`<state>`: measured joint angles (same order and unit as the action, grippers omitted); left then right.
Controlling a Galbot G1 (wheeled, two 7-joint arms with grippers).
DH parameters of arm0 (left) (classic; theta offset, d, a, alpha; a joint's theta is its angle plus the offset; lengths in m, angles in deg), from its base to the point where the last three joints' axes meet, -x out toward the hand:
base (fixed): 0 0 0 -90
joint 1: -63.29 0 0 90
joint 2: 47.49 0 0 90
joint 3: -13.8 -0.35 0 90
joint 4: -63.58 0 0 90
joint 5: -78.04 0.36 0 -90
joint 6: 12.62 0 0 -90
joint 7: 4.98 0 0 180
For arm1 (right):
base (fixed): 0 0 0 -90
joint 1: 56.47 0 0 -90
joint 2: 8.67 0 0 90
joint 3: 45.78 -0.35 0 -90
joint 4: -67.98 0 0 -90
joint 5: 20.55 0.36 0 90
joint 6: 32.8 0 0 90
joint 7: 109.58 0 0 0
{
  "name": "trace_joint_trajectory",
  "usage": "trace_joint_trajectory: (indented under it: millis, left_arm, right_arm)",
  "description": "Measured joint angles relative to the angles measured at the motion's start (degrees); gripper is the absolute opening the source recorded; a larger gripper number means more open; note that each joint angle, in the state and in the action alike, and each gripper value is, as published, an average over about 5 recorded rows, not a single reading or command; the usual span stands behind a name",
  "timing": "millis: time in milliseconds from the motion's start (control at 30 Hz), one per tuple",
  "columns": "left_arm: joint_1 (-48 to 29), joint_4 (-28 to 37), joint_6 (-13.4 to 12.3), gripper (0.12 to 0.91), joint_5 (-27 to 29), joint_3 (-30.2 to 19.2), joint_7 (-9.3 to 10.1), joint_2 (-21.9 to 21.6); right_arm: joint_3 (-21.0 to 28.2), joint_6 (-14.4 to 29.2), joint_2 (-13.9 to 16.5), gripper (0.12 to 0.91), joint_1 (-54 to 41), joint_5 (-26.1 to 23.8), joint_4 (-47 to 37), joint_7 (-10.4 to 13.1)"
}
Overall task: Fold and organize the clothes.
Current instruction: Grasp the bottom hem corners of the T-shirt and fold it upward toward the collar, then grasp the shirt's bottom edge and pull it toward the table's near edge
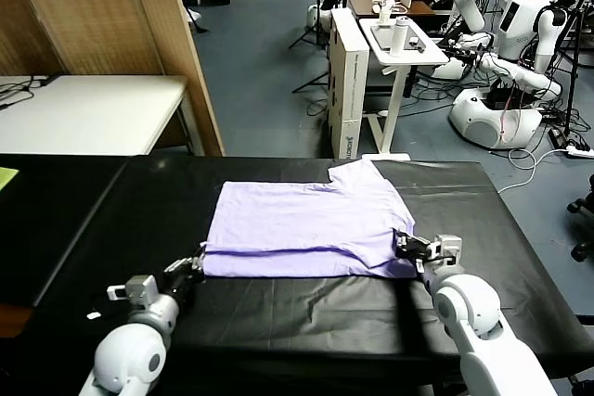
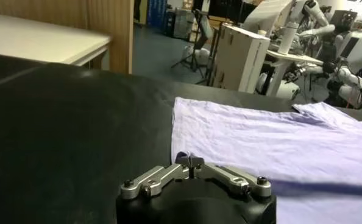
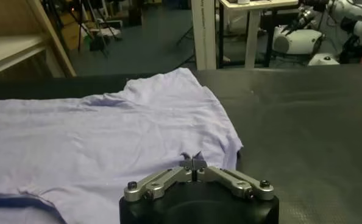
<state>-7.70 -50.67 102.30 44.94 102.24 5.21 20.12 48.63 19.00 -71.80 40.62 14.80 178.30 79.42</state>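
Light lavender thin-fabric short-sleeved T-shirt [image 1: 306, 229] lies spread on the black cloth-covered table [image 1: 520, 266], roughly centre, long axis running left-right. One fold looks done: the near edge is doubled, a top layer lies over a lower one, and a dark shadow line runs along the near hem. A sleeve sticks out at the far right corner toward the table's back edge. No print visible on the exposed side.

My read on the layout: the near hem sits parallel to the table's front edge, so both arms can reach one corner each. That fits a two-handed pinch-and-carry fold.

Left gripper [image 1: 193, 265] is low over the table at the shirt's near-left corner. In the left wrist view its fingertips [image 2: 190, 161] look pinched nearly together with no fabric between them that I can make out; the shirt edge lies just beyond the tips. Touching or slightly apart, can't tell.

Right gripper [image 1: 408, 248] is at the near-right corner, on or over the fabric edge. In the right wrist view its fingertips [image 3: 193, 162] also look close together, right at the hem; whether a sliver of cloth is caught in them I can't tell. Not calling its jaw state.

Judgement: corners just set down or about to be picked again; shirt is folded once, more folds needed.

Background: white table, wooden partition, other white robots. Not relevant.
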Motion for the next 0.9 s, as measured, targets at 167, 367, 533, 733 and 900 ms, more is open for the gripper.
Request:
trace_joint_trajectory:
  millis: [167,367,533,733,900]
  left_arm:
    - [0.8,-0.8,-0.1,0.614,0.4,0.7,0.11,0.0]
    - [2.7,-2.6,0.0,0.886,1.0,1.1,0.32,0.7]
    - [4.4,-3.9,0.0,0.906,2.0,0.4,0.29,2.0]
    - [5.3,-3.6,-0.1,0.907,2.4,0.2,0.24,2.5]
    - [6.0,-3.5,-0.2,0.905,2.4,0.3,0.22,2.7]
  right_arm:
    - [-2.3,0.0,1.7,0.859,4.2,-0.6,4.5,-0.7]
    - [-4.1,0.4,2.7,0.906,9.5,-2.0,8.0,-2.0]
    - [-4.4,0.4,2.7,0.906,11.5,-2.4,8.7,-2.0]
    - [-4.5,0.3,2.8,0.798,12.6,-2.6,8.8,-2.0]
    - [-4.7,0.3,2.5,0.564,13.6,-2.9,9.0,-2.0]
